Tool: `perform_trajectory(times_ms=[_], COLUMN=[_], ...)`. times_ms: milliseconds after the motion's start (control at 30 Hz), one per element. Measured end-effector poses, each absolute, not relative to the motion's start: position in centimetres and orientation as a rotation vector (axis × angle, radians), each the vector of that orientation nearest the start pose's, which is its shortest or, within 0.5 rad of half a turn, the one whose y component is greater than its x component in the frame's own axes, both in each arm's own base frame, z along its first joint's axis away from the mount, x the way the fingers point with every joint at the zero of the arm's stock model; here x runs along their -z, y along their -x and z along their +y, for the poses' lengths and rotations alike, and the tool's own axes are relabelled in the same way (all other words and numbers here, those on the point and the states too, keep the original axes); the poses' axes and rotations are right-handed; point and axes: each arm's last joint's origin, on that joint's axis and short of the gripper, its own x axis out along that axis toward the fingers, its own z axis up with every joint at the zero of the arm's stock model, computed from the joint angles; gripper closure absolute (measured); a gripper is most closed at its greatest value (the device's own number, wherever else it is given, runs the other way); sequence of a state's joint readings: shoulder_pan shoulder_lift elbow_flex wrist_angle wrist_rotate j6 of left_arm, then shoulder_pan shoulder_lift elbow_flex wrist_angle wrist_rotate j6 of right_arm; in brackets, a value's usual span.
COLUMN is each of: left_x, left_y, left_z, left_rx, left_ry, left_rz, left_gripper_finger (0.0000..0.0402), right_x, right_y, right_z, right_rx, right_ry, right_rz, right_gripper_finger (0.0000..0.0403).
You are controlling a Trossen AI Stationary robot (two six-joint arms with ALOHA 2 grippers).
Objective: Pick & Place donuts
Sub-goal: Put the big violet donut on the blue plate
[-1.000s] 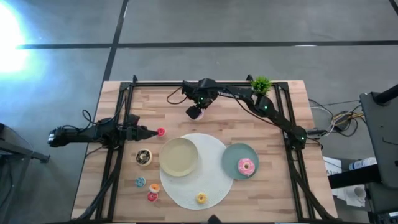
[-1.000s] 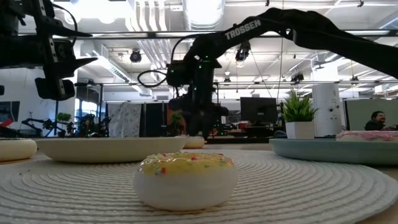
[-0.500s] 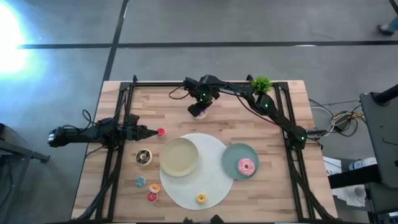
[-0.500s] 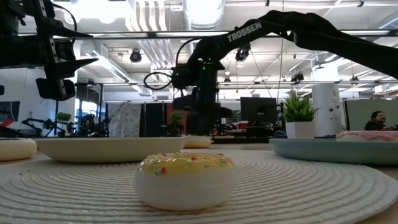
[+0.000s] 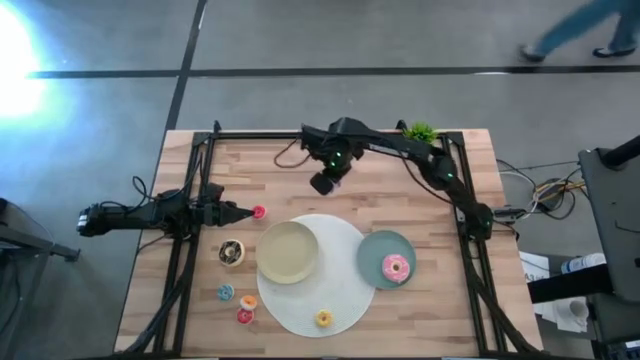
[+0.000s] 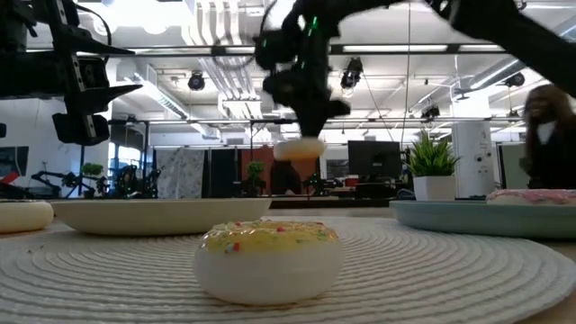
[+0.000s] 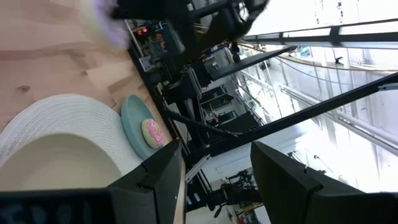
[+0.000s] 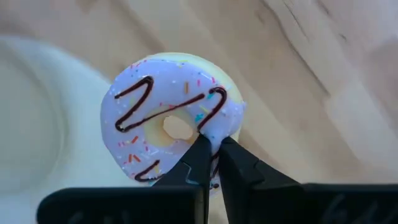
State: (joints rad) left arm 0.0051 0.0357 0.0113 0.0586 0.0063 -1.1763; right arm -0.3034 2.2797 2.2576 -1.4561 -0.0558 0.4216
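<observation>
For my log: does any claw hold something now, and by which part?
The right claw holds the lilac donut, pinching one side of its ring, lifted off the table. The left claw holds nothing.

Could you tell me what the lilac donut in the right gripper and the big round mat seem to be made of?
The lilac donut, pinched by the right gripper, looks like moulded plastic or foam: smooth matte icing, painted brown zigzag and sprinkles. The round mat appears woven from cord or fibre, shown by its concentric ribbed rings; the exact fibre is unclear.
</observation>
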Motion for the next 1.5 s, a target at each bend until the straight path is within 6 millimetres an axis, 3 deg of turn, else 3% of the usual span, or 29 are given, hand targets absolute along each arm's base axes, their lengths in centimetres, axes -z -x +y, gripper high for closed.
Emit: perform_trajectory(times_ms=[100, 200, 333, 433, 600, 767, 1067, 1500], left_x=[-17.0, -16.9, -16.9, -16.9, -16.9, -16.9, -16.9, -16.9], left_y=[-9.9, -9.9, -9.9, -9.9, -9.9, -9.9, -9.9, -9.9], left_z=[0.0, 0.0, 0.0, 0.0, 0.0, 0.0, 0.0, 0.0], left_rx=[0.020, 0.015, 0.013, 0.013, 0.013, 0.013, 0.013, 0.010], left_ry=[1.176, 1.170, 1.149, 1.147, 1.146, 1.147, 1.161, 1.164], left_rz=[-0.027, -0.021, -0.017, -0.017, -0.017, -0.017, -0.016, -0.018], left_gripper_finger=[0.0234, 0.0234, 0.0234, 0.0234, 0.0234, 0.0234, 0.0234, 0.0234], right_x=[-27.9, -27.9, -26.5, -24.9, -23.7, -21.7, -18.3, -17.1], right_y=[-41.3, -39.4, -35.6, -32.4, -28.9, -27.0, -26.7, -26.0], right_z=[-9.8, -5.9, -1.0, 1.0, 2.2, 2.8, 3.0, 2.9], right_rx=[0.526, 0.571, 0.655, 0.758, 0.854, 0.915, 0.897, 0.937], right_ry=[-0.568, -0.584, -0.697, -0.829, -1.004, -1.040, -1.088, -1.050], right_rz=[1.429, 1.437, 1.415, 1.376, 1.277, 1.315, 1.334, 1.360], right_gripper_finger=[0.0390, 0.0390, 0.0390, 0.0390, 0.0390, 0.0390, 0.0390, 0.0389])
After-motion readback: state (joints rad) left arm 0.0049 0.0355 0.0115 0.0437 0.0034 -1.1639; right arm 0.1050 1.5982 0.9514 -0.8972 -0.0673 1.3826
